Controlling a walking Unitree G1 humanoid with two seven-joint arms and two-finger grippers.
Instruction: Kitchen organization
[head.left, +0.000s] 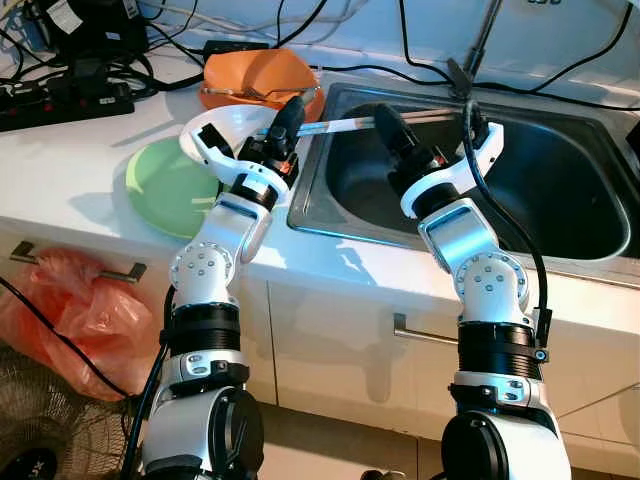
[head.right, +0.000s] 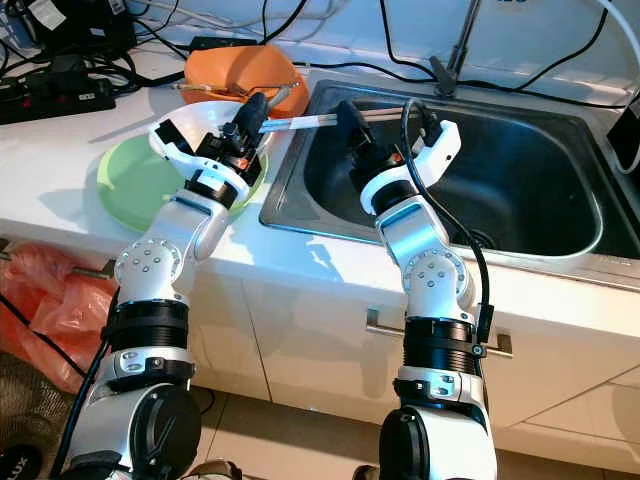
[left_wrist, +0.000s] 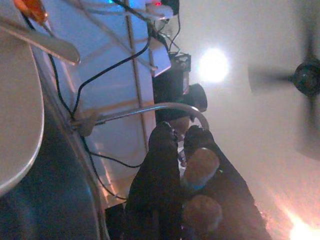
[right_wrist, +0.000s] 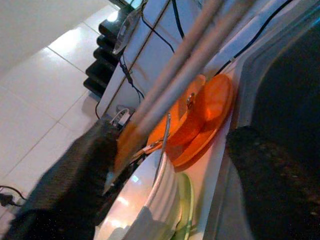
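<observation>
Pale chopsticks (head.left: 335, 125), judged light, stiff and slippery, are clamped at one end by left gripper (head.left: 290, 113) over the sink (head.left: 560, 250) edge; right gripper (head.left: 385, 125) fingers spread around them mid-length.

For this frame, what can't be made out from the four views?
- White bowl: its contents, hidden by the left gripper in the eye views.
- Chopsticks: their fine surface detail; blurred in the right wrist view.
- Sink: right end cut off by the left eye view's edge.
</observation>
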